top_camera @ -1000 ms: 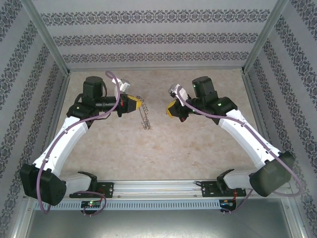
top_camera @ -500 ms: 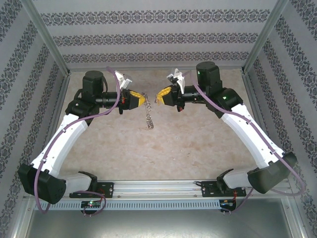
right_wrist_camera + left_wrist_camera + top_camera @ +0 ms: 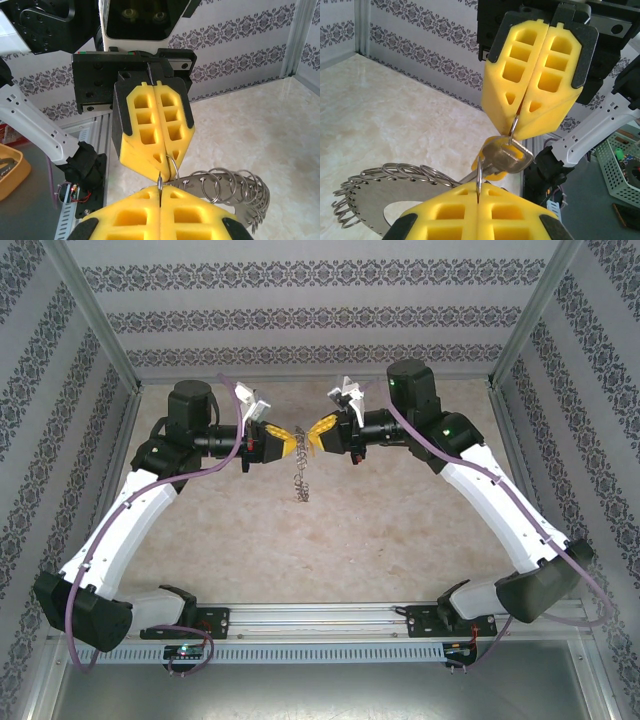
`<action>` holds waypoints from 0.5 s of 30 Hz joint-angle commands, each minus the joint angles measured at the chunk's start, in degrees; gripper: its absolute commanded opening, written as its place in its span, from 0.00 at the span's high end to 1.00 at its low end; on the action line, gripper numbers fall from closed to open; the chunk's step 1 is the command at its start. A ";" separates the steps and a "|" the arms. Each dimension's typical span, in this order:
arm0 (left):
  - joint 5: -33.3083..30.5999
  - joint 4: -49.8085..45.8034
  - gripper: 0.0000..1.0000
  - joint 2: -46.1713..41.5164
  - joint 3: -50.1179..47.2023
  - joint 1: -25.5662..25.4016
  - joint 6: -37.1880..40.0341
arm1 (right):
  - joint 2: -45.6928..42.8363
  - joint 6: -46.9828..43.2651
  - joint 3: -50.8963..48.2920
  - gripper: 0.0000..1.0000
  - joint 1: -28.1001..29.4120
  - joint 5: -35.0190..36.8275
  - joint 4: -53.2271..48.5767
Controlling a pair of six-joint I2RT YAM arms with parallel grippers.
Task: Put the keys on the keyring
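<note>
So both grippers are nose to nose up in the air over the far half of the tabletop point(image 3: 400, 530), about midway between its left and right edges. The left gripper point(image 3: 288, 444) is clamped fully shut on the keyring point(image 3: 298, 480), pinching it by one thin wire loop point(image 3: 478, 176) on its rim. The rest of the ring dangles edge-on just below the two tips, off the tabletop. The right gripper point(image 3: 313, 433) is squeezed shut too, with a small wire loop point(image 3: 514, 129) coming out of its seam and the key point(image 3: 506, 156) hanging right off that, so it's got the key by the loop.

From the top camera you honestly can't make out the key at all, and the ring looks like a skinny coil of wire. The left wrist camera is the good one: silver blade, silver head, something yellow behind it, sitting right between the two sets of yellow tips and touching or nearly touching the ring's loop. Can't tell if it's actually threaded on. It also shows the ring as a flat grey plate with a row of little rings along its edge. The right wrist camera gets that row of rings off to the side, but the key is hidden.

Both arms come up from the near edge, elbows bowed outward, wrists level and pointed straight at each other.
</note>
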 commanded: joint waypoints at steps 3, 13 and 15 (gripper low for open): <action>1.99 -0.27 1.00 -0.14 2.76 -0.84 1.96 | 1.00 -1.11 2.34 1.00 1.18 -1.95 -0.63; 1.91 -0.27 1.00 -0.38 2.84 -0.91 1.98 | 1.91 -1.19 2.55 1.00 2.33 -1.07 -1.31; 2.03 -0.17 1.00 -0.30 2.85 -0.94 1.96 | 1.97 -0.53 2.57 1.00 2.37 -0.34 -0.37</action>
